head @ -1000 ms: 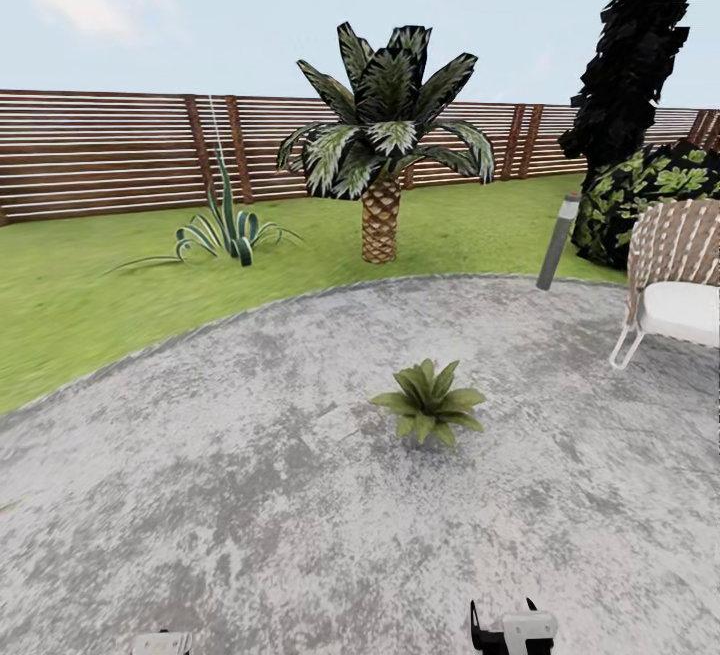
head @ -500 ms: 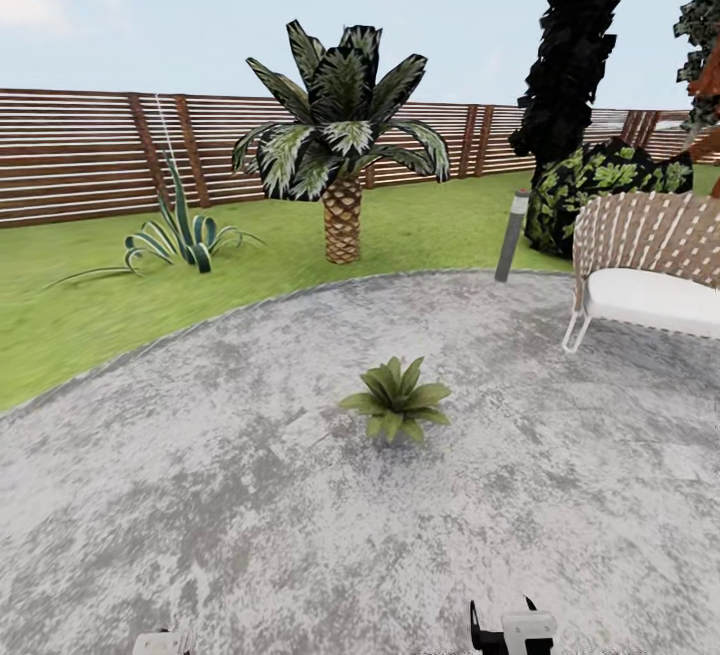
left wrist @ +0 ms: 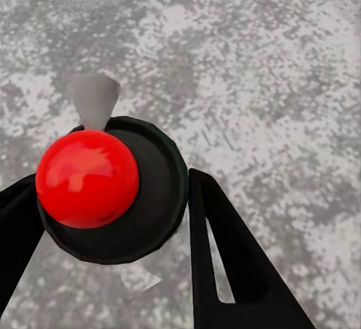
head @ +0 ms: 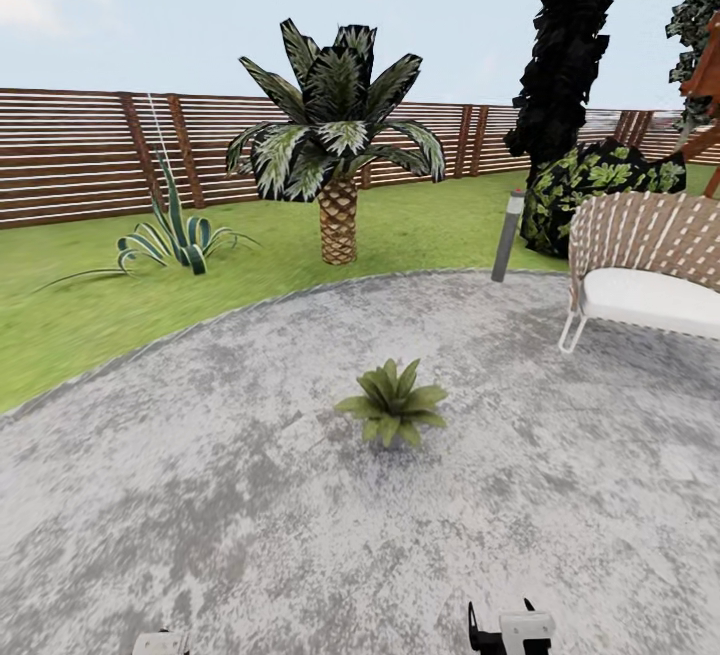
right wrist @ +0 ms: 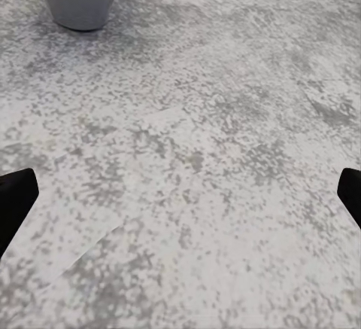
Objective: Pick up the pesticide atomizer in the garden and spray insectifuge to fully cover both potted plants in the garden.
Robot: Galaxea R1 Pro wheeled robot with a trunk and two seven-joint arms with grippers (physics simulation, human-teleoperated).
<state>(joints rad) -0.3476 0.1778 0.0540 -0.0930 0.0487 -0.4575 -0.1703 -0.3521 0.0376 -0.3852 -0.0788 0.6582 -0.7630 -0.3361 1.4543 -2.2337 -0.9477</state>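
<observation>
The pesticide atomizer (left wrist: 113, 190), seen top-down with its red cap, is gripped between the black fingers of the left claw (left wrist: 113, 216) above the grey patio (head: 200, 495), one potted plant (head: 392, 402) is seen mid-patio, and the right claw (right wrist: 180, 193) is spread wide, empty.

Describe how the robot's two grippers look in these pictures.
The left gripper has flat, matte black fingers, one with a narrow slot cut through it. The right gripper shows black fingertips too; in the head view its body is white with black parts.

Potted plant (head: 392, 403) on stone patio (head: 250, 495)
</observation>
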